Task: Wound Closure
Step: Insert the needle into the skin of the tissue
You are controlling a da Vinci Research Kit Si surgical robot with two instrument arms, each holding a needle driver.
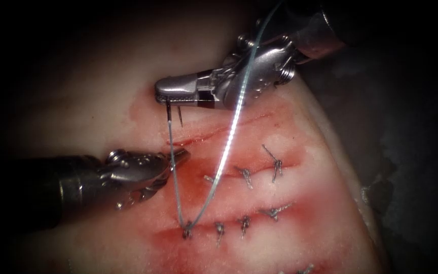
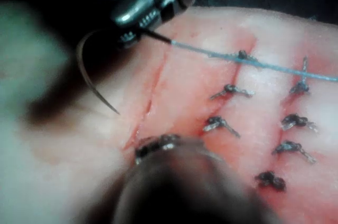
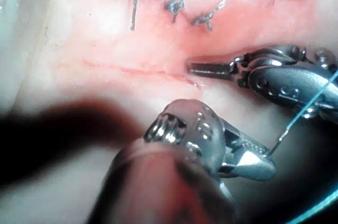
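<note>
Steel R tool (image 1: 164,96) grips needle (image 2: 95,89) near tail, clear of tissue (image 1: 102,111); L tool (image 1: 181,155) empty.

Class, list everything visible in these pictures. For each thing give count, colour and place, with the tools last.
tissue: one, pale pink, under everything
open cut: one, red, unstitched
stitches: three rows, dark, below the open cut
red fluid: patches, around the stitches
needle: one, dark, curved, tip clear of tissue
thread: one, pale blue, looping up from a stitch
right tool: one, silver, shut on the needle near its thread end
left tool: one, silver, shut, holding nothing, at the open cut
</note>
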